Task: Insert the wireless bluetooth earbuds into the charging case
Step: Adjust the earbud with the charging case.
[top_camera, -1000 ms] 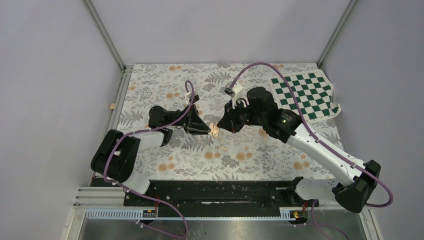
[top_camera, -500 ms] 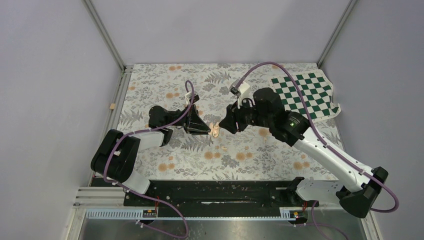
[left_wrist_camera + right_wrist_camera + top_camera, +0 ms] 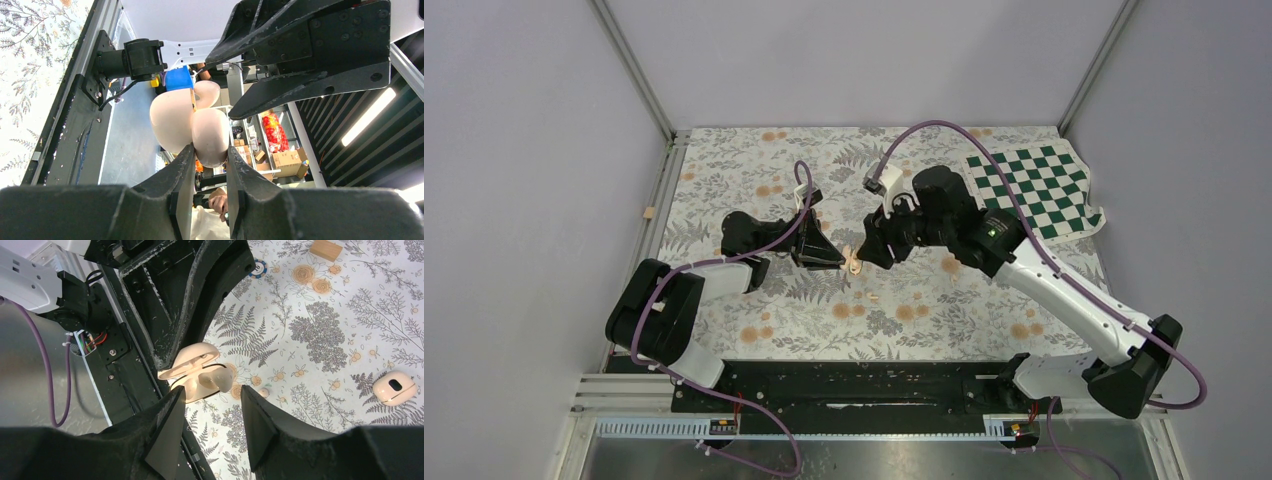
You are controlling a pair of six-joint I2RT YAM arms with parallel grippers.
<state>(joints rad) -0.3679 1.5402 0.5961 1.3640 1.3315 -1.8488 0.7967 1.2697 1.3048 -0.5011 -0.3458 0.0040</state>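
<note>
1. Left gripper (image 3: 209, 151): jaws squeezed onto the charging case (image 3: 197, 125), one finger on each side of its lower half. Firm clamp, with no gap at the contact.
2. The case is held up off the floral cloth (image 3: 320, 330), tilted. Its lid is hinged open, as the right wrist view shows.
3. Right gripper (image 3: 213, 388): jaws apart, with nothing between the pads. The fingertips (image 3: 172, 405) sit on either side of the case as seen from its own camera, very near it. Cannot tell if they touch it.
4. In the overhead view the two grippers meet tip to tip near the middle of the cloth, with the case between them.
5. Case interior: there is a pale shape at the mouth, but I cannot tell if a bud is seated in it.
6. One earbud (image 3: 395, 386) lies on the cloth, off to the side and well apart from the case. Neither gripper touches it.
7. A tan block (image 3: 325, 249) lies on the cloth further off, also untouched.
</note>
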